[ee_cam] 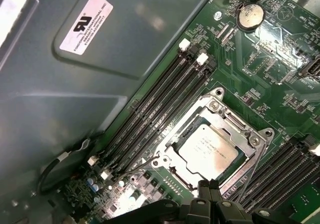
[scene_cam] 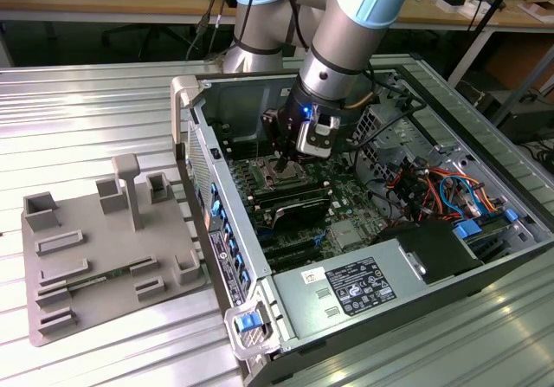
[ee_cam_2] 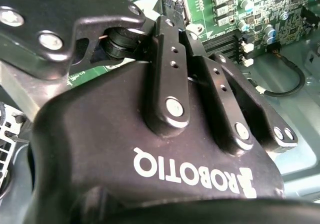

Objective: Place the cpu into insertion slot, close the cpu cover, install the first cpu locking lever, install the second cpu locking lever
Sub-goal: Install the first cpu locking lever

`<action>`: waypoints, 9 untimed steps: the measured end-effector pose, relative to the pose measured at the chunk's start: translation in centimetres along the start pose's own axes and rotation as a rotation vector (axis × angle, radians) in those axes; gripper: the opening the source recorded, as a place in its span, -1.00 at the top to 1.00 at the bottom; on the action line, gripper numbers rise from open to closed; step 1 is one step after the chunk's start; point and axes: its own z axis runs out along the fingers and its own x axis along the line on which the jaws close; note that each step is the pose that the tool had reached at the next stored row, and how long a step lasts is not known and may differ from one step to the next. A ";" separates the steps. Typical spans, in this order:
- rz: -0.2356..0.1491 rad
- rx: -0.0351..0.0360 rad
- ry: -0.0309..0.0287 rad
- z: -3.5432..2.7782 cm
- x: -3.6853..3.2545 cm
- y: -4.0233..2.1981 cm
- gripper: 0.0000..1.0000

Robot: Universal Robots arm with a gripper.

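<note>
First wrist view: cpu under closed cpu cover.

Matt metal cpu (silvery), glossy green motherboard.

Lighting's bright but uneven, coming from overhead. The ribbed metal table throws pale glare, the inside of the computer case sits in shadow, and a white sheen washes across the green board. The close-up gripper body looks soft.
</note>
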 end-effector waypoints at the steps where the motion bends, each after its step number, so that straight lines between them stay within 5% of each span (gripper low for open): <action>1: -0.004 0.0004 -0.0002 0.00 0.00 0.00 0.79; 6: -0.043 0.0045 -0.0025 0.00 0.00 -0.01 0.79; 9: -0.100 0.0099 -0.0053 0.01 0.00 0.00 0.79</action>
